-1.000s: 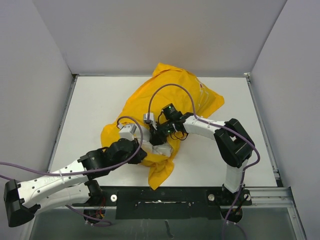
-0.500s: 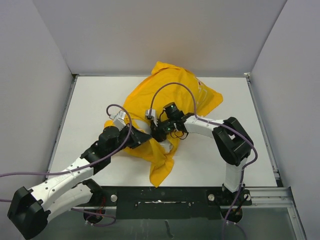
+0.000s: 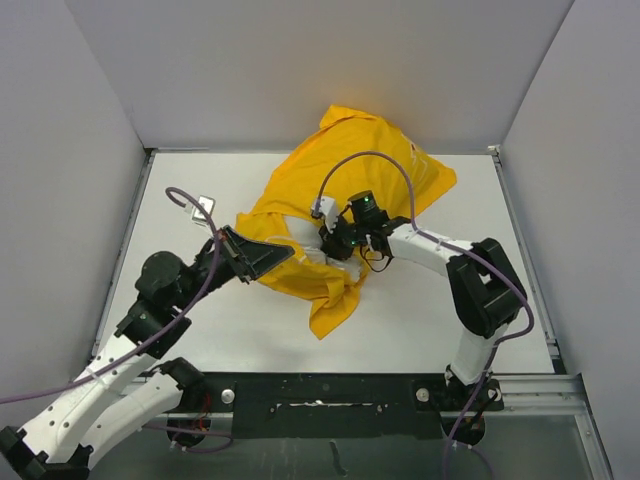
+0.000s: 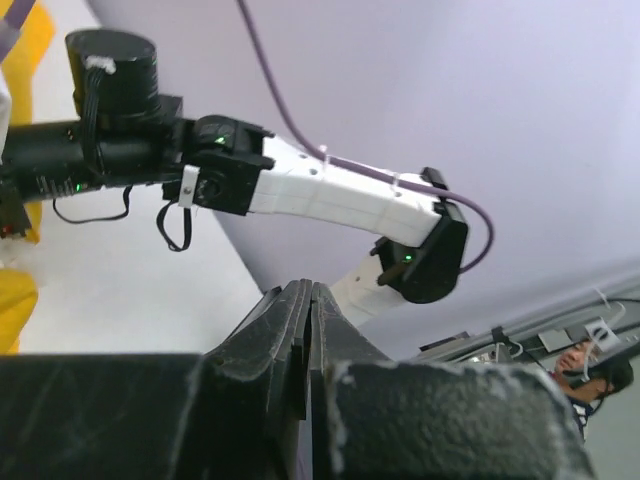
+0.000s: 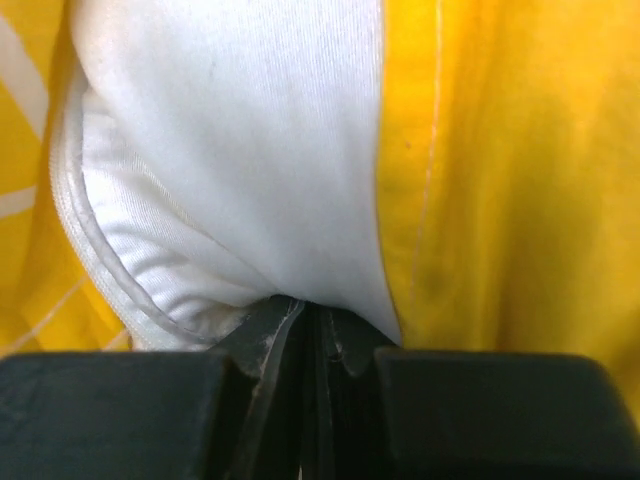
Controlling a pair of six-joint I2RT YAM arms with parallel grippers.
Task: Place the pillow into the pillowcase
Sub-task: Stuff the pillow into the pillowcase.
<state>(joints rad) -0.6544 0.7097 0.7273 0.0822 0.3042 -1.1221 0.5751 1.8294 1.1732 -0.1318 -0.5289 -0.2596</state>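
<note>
The yellow pillowcase (image 3: pixel 345 170) lies bunched in the middle of the table, one end raised toward the back wall. A patch of the white pillow (image 3: pixel 308 256) shows at its near opening. My right gripper (image 3: pixel 335 247) is at that opening. In the right wrist view it (image 5: pixel 310 305) is shut on a fold of the white pillow (image 5: pixel 230 150), with yellow pillowcase cloth (image 5: pixel 500 170) to the right. My left gripper (image 3: pixel 288 252) points right with its tip at the pillowcase's left edge. In the left wrist view it (image 4: pixel 312 290) is shut, with nothing between the jaws.
Grey walls close the table on the left, back and right. A black rail (image 3: pixel 330 400) runs along the near edge. The right arm (image 4: pixel 330 195) crosses the left wrist view. Purple cables loop above both wrists.
My left arm has risen up and out of the pillowcase's folds. The right gripper and the pillowcase have shifted toward the back right, and the pillowcase's far end has risen.
</note>
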